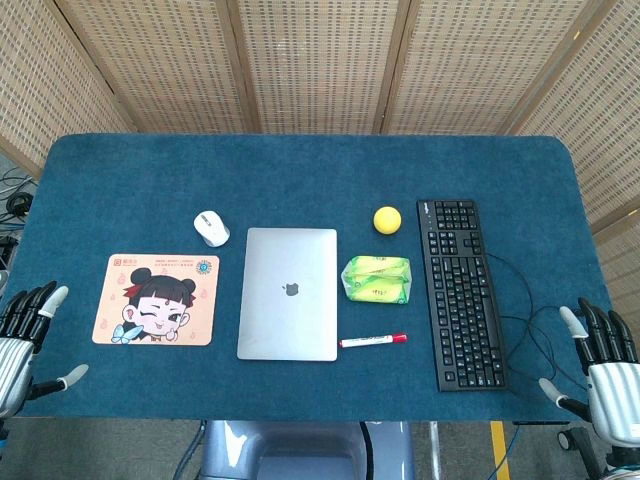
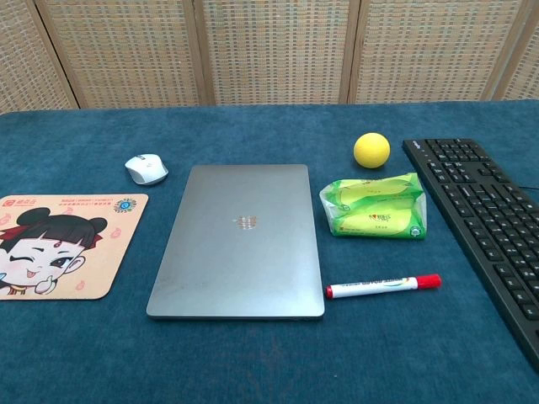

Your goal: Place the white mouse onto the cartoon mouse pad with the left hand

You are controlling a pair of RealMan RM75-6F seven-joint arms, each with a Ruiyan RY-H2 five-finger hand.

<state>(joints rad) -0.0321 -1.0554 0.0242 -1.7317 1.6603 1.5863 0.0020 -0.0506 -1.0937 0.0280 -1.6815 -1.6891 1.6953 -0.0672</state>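
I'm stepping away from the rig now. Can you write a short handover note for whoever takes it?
Left hand: open, at the near left table edge, holding nothing.
Right hand: open, at the near right edge.
White mouse: on the cloth beyond the cartoon mouse pad, left of the closed laptop, untouched.
Done: nothing.
Left: reach, grasp the mouse with the left hand, set it on the pad.

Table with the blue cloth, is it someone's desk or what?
Probably a desk set up for office work: a closed laptop, a black keyboard and a white mouse beside a cartoon mouse pad.
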